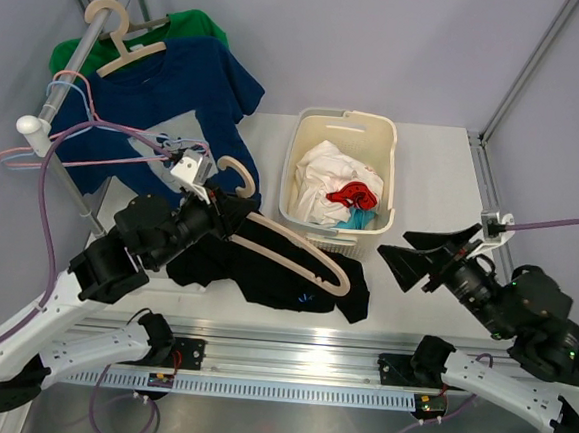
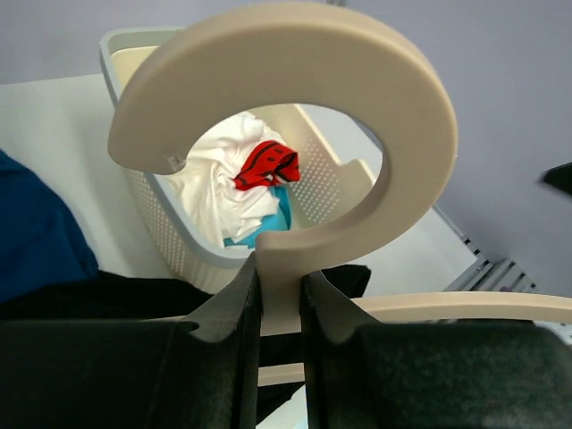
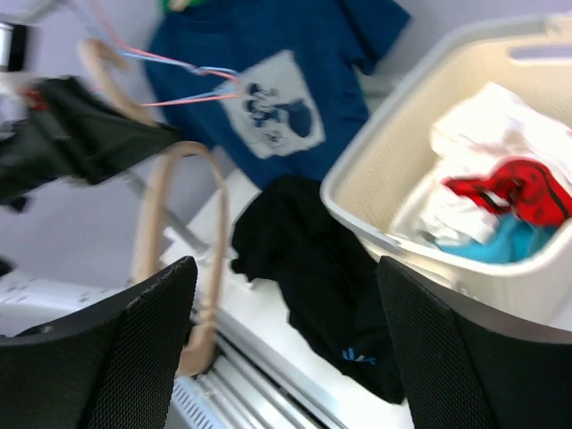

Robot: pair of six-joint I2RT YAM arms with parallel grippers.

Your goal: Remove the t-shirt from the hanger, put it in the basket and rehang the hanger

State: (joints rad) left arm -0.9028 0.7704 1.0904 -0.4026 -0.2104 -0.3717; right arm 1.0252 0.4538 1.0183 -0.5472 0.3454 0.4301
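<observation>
A beige wooden hanger [image 1: 340, 279] is held level over the table, and my left gripper [image 1: 222, 203] is shut on its neck just below the hook [image 2: 286, 107]. Both fingers [image 2: 237, 304] press the neck from either side. The black t-shirt [image 1: 205, 268] lies crumpled on the table under the hanger, which looks bare in the right wrist view [image 3: 179, 250]. There the shirt [image 3: 322, 268] lies crumpled beside it. My right gripper [image 1: 396, 243] hovers open and empty to the right of the shirt, pointing at it.
A white laundry basket [image 1: 306, 138] holding white, red and teal clothes stands behind the shirt. At the back left a rail [image 1: 75, 69] carries a blue t-shirt [image 1: 215, 85], a green one [image 1: 199, 24] and thin wire hangers [image 1: 44, 152]. The metal rail edge [image 1: 289, 352] runs along the front.
</observation>
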